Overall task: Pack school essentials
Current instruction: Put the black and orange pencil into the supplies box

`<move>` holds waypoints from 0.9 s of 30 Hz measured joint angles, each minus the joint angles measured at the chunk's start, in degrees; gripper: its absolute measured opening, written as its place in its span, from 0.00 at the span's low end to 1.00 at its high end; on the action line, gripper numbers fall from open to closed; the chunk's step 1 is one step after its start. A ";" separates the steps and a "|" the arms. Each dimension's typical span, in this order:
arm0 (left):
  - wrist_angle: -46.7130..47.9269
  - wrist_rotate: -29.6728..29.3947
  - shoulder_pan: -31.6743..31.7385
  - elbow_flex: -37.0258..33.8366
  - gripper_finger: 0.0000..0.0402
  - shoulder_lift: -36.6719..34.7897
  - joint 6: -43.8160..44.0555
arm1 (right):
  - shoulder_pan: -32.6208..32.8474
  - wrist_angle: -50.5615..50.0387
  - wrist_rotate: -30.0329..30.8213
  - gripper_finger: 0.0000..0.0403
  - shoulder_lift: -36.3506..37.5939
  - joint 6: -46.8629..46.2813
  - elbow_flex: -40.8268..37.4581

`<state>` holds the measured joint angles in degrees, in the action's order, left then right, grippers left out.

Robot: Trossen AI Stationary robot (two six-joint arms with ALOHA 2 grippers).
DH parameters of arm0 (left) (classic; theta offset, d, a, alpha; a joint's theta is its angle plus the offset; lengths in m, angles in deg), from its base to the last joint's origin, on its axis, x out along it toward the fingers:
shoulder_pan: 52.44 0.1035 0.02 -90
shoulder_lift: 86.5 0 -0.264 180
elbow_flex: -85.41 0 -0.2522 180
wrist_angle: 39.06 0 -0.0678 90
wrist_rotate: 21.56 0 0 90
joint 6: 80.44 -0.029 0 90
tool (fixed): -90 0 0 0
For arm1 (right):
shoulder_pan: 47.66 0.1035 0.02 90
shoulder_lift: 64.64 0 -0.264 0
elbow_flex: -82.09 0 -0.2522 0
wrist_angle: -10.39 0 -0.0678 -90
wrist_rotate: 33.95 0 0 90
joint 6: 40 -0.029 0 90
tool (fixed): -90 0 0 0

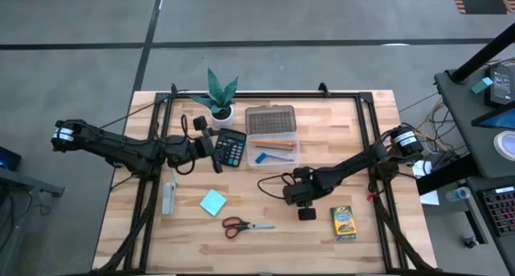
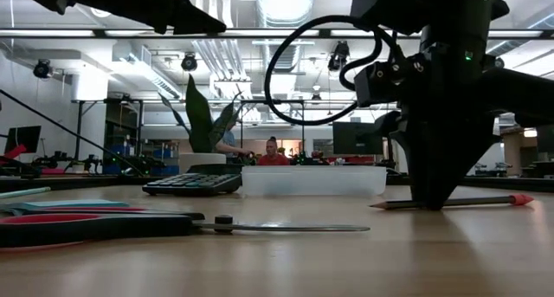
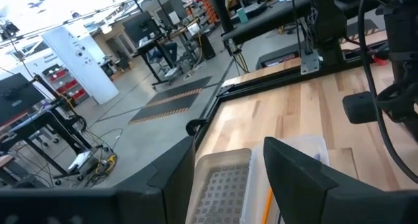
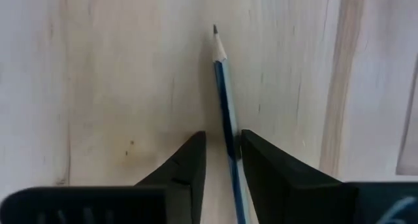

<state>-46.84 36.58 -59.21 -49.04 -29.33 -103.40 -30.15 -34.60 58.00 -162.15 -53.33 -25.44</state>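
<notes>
Right wrist view: right gripper [image 4: 222, 162], fingers nearly closed around a blue pencil [image 4: 225, 100] lying on the table [image 4: 117, 74]. Left gripper [image 1: 216, 145] hangs open above the calculator [image 1: 231, 149]. No writing legible.

Light wood plank table [image 1: 265, 248], black frame rails along edges. On it: potted plant [image 1: 220, 99] at far edge; black calculator [image 1: 232, 149] beside it; clear plastic box [image 1: 272, 135] near centre, pens inside. Nearer front: light-blue note pad [image 1: 213, 202], red-handled scissors [image 1: 246, 225], yellow-green crayon box [image 1: 344, 223]. Grey oblong item [image 1: 168, 197] toward left side. 1 blue pencil [image 4: 225, 100] flat on wood.
</notes>
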 joint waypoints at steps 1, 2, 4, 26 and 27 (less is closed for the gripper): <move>-0.02 0.00 0.00 0.00 0.41 0.00 0.00 | -0.08 0.20 -0.12 0.18 0.02 0.08 -0.15; -0.02 0.00 0.00 0.00 0.41 0.00 -0.02 | -0.18 0.34 -0.19 0.16 0.02 0.11 -0.26; -0.04 0.02 0.00 0.00 0.41 0.00 -0.08 | -0.23 0.89 -0.23 0.11 0.05 0.15 -0.61; -0.37 0.07 -0.02 0.00 0.41 0.02 -0.17 | -1.14 -13.00 9.13 0.03 3.60 5.80 9.92; -0.41 0.09 -0.02 0.00 0.41 0.02 -0.17 | -1.52 -13.59 10.43 0.03 3.68 7.00 11.08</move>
<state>-47.25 36.67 -59.23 -49.04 -29.31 -103.58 -31.68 -48.19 68.43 -158.47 -46.33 -14.37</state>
